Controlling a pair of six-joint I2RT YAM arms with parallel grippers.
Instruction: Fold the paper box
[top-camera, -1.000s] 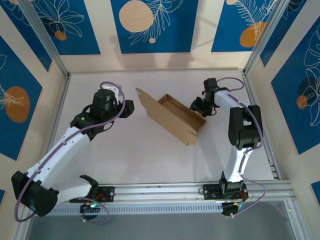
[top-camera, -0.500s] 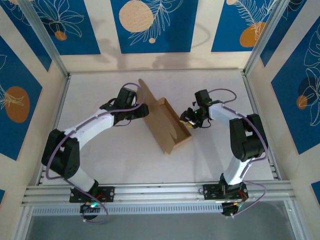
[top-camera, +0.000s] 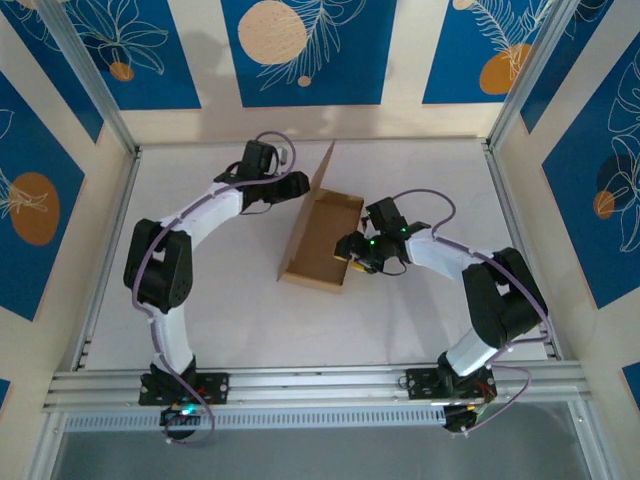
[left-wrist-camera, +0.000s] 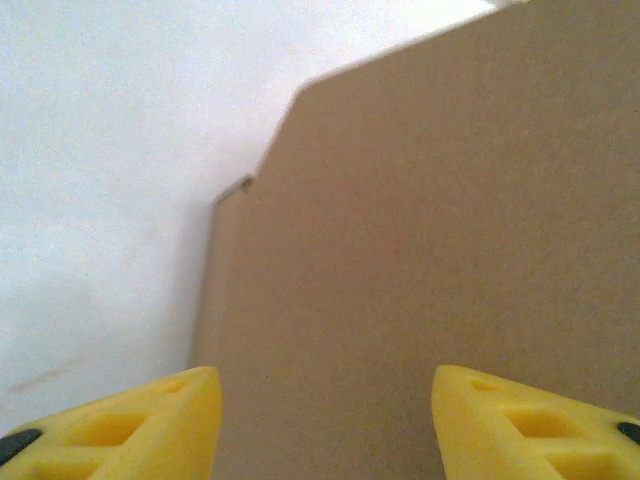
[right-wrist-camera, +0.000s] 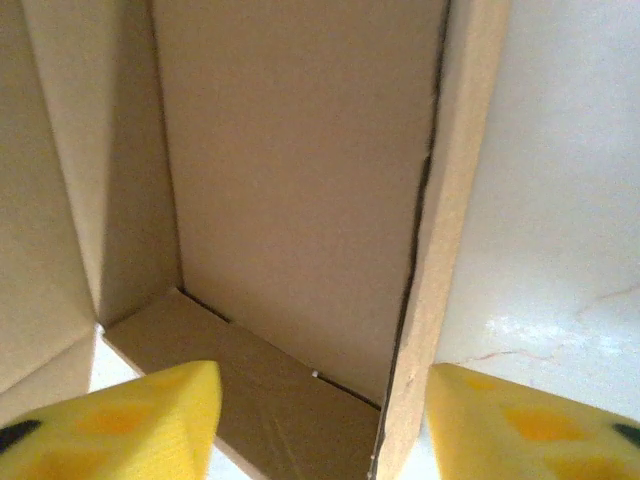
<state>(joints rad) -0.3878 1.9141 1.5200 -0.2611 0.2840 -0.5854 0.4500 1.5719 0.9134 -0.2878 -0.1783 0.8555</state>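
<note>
- Yellow fingers (left-wrist-camera: 120, 425) of the left gripper (top-camera: 296, 186) stand wide apart and hold nothing; they sit just left of the tall upright flap (top-camera: 325, 170) at the far end of the shallow brown cardboard paper box (top-camera: 318, 245), with that flap's plain face close ahead
- Yellow fingers (right-wrist-camera: 130, 420) of the right gripper (top-camera: 348, 250) are also spread wide, straddling the box's right side wall (right-wrist-camera: 445, 200) with one finger inside and one outside, not clamped on it
- The paper box lies open-topped on the white table top (top-camera: 230, 290), its side walls raised and its lid flap not yet brought down
- Likely risk: a push on the flap from the left slides or spins the whole box instead of bending the crease, since nothing grips the wall
- Second risk: closing on the thin right wall at an angle buckles it or pulls it outward
- Third risk: the flap bows mid-panel if it is pressed high above its crease
</note>
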